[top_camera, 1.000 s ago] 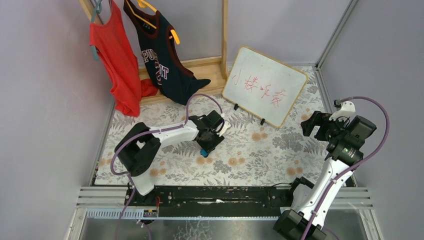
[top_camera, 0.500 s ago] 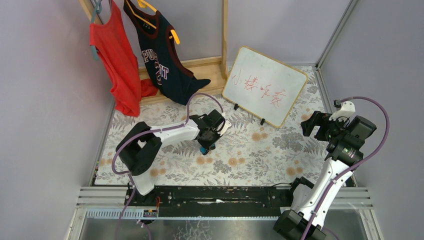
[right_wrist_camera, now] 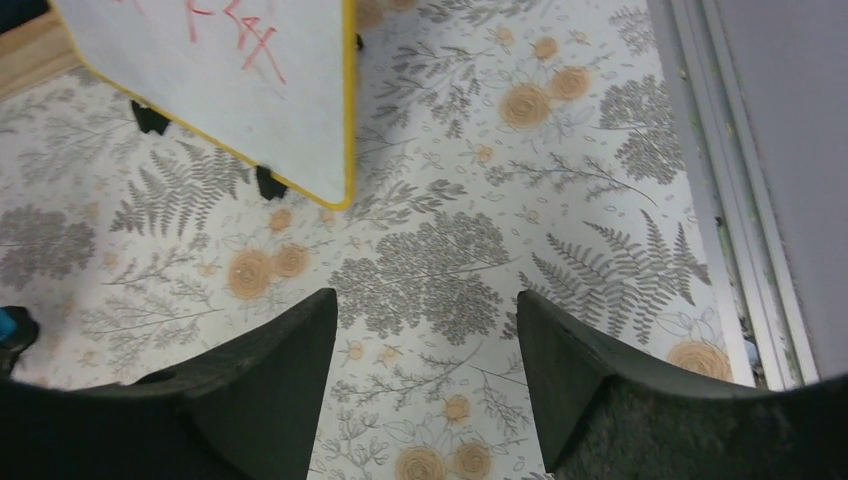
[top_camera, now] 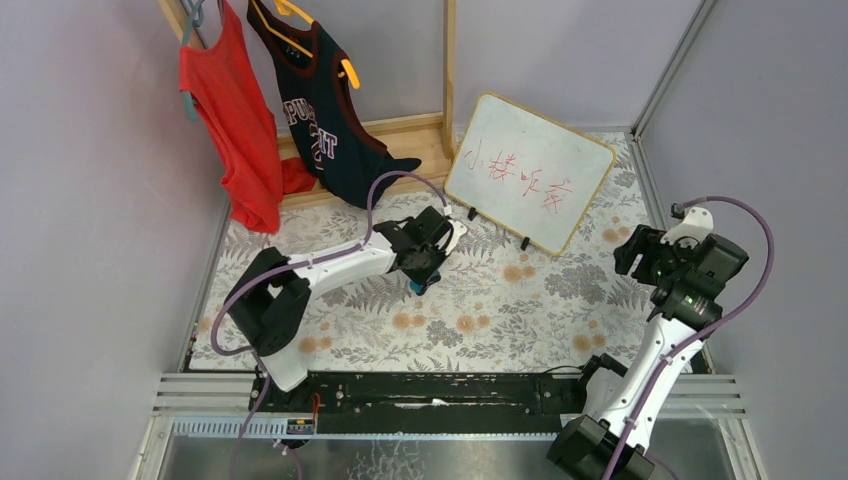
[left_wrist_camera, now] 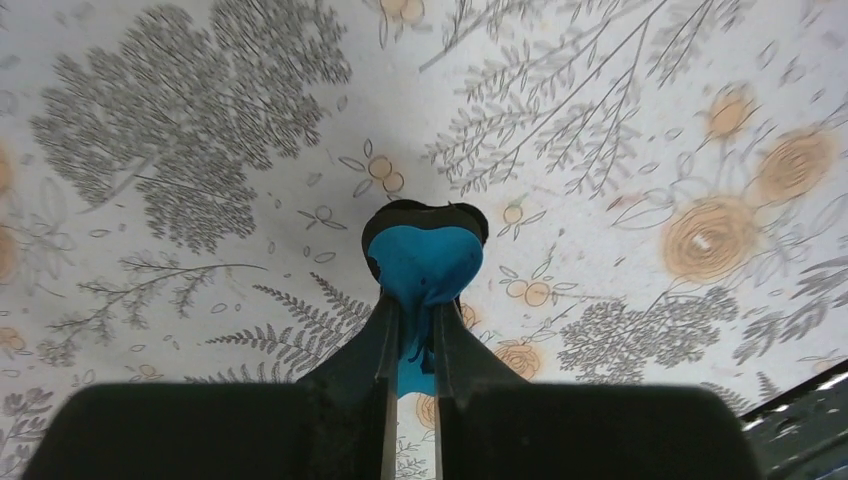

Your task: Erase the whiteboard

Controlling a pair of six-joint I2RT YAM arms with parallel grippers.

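Observation:
The whiteboard leans on small black feet at the back of the table, with red writing across it. Its lower corner and some red strokes show in the right wrist view. My left gripper hangs over the floral cloth, left of and in front of the board. It is shut on a small blue eraser, which bulges out past the fingertips; the eraser also shows from above. My right gripper is open and holds nothing; it is right of the board, and its jaws stand wide over the cloth.
A wooden clothes rack stands at the back left with a red shirt and a navy jersey hanging down to its base. Grey walls close in on both sides. A metal rail runs along the near edge.
The left gripper closed on the blue eraser and carried it up and back towards the board. The right gripper's jaws narrowed a little and the arm shifted slightly.

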